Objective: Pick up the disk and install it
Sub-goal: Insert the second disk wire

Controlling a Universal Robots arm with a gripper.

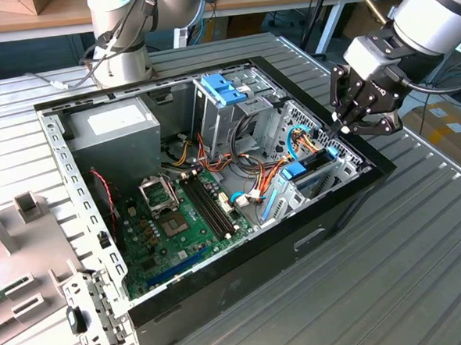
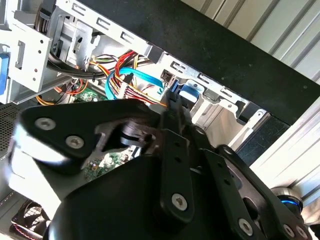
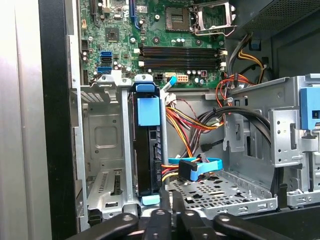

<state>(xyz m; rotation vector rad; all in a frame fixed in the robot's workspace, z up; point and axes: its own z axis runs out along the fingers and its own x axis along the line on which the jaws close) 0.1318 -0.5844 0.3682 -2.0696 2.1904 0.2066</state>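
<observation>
**Disk position.** The disk (image 3: 148, 165) stands on edge inside the metal drive bay (image 3: 102, 130) at the front corner of the open computer case (image 1: 245, 277). In the first wrist view its dark body sits between the bay walls. Blue side pieces are visible at both ends, and a broad blue tab lies along its exposed edge. In the exterior view the disk (image 1: 308, 168) lies just inside the black case rim. A light-blue data cable (image 3: 200, 165) and a bundle of coloured power wires (image 3: 187, 125) run close beside it. Whether any connector is mated cannot be determined.

**Tool state.** The tool (image 3: 172, 212) is narrow, fingers drawn nearly together, with nothing between them. It hovers above the case rim, in line with the near end of the disk, and is clear of it. In the exterior view the tool (image 1: 351, 126) hangs over the corner of the case that holds the bay.

**Step in hand.** By judgement, the pickup and insertion are done and the work stands at the seating stage. Full seating cannot be confirmed.

**Requirement for a further move.** Any push should act squarely on the disk's exposed edge, along the bay rails, and clear of the adjacent cables.

**Surroundings.** The motherboard (image 3: 150, 30) lies beyond the bay. The case rests on the ribbed bench (image 1: 423, 247).
</observation>
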